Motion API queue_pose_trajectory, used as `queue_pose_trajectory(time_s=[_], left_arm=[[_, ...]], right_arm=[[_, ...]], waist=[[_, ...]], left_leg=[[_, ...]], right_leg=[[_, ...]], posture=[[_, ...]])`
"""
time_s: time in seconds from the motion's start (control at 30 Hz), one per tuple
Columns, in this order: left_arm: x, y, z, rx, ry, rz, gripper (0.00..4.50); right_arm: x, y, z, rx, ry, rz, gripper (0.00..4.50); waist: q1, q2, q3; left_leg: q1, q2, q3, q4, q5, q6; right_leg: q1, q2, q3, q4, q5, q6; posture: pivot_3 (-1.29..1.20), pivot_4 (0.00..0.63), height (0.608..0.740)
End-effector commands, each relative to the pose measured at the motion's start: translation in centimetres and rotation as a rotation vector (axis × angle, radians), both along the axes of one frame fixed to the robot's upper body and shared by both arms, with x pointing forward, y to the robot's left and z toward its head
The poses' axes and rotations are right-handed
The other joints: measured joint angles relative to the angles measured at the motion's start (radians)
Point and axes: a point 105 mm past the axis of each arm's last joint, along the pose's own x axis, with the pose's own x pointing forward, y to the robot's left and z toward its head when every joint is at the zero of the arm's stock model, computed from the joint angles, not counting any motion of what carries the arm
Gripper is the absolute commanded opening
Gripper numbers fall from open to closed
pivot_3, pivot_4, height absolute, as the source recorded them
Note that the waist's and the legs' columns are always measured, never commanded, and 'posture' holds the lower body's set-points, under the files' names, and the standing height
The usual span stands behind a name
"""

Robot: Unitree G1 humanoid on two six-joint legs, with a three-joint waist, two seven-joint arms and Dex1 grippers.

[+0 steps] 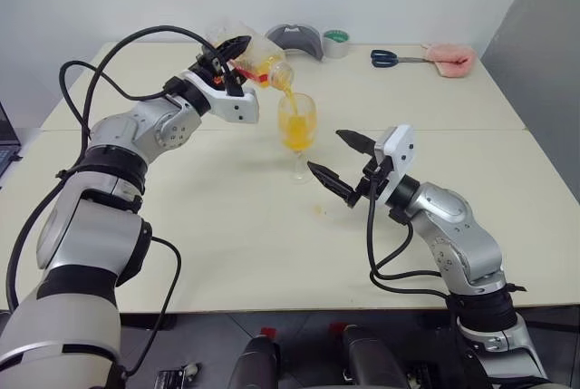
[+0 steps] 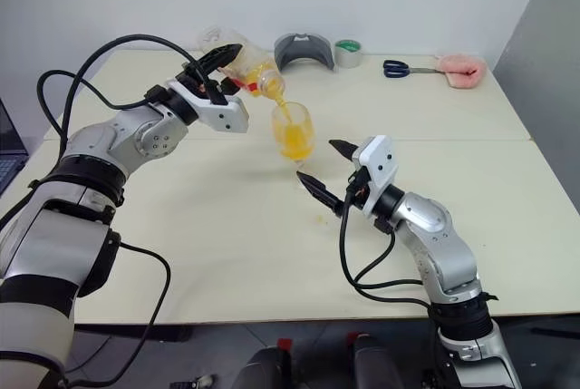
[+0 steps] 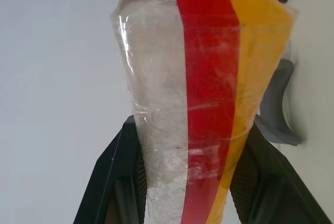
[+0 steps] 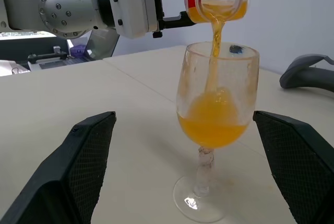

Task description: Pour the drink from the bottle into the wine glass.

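Juice (image 4: 213,122) streams from the tipped bottle (image 1: 254,59) into the wine glass (image 1: 297,126), which stands upright on the table (image 1: 227,253) and is roughly a third full. Left gripper (image 1: 227,55) pinches the bottle's body above the glass. Right gripper (image 1: 337,160) waits with fingers spread, just beside the stem without touching. A small orange spot, probably a spill (image 1: 319,209), lies near the foot.
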Motion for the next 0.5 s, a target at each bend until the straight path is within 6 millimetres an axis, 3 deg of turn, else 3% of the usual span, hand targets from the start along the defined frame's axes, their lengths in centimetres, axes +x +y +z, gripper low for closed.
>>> queue_pose_trajectory(time_s=[0.03, 0.5], left_arm=[[-0.27, 0.05, 2.44, -0.018, -0.074, -0.004, 1.68], [-0.21, -0.23, 2.48, -0.023, -0.074, -0.011, 1.68]], right_arm=[[-0.92, 0.44, 1.31, 0.018, -0.048, 0.032, 4.5], [-1.1, 0.44, 1.2, 0.015, -0.043, 0.034, 4.5]], waist=[[0.0, 0.0, 0.0], [0.0, 0.0, 0.0]], left_leg=[[0.0, 0.0, 0.0, 0.0, 0.0, 0.0], [0.0, 0.0, 0.0, 0.0, 0.0, 0.0]], right_leg=[[0.0, 0.0, 0.0, 0.0, 0.0, 0.0], [0.0, 0.0, 0.0, 0.0, 0.0, 0.0]], posture=[[0.0, 0.15, 0.74], [0.0, 0.15, 0.74]])
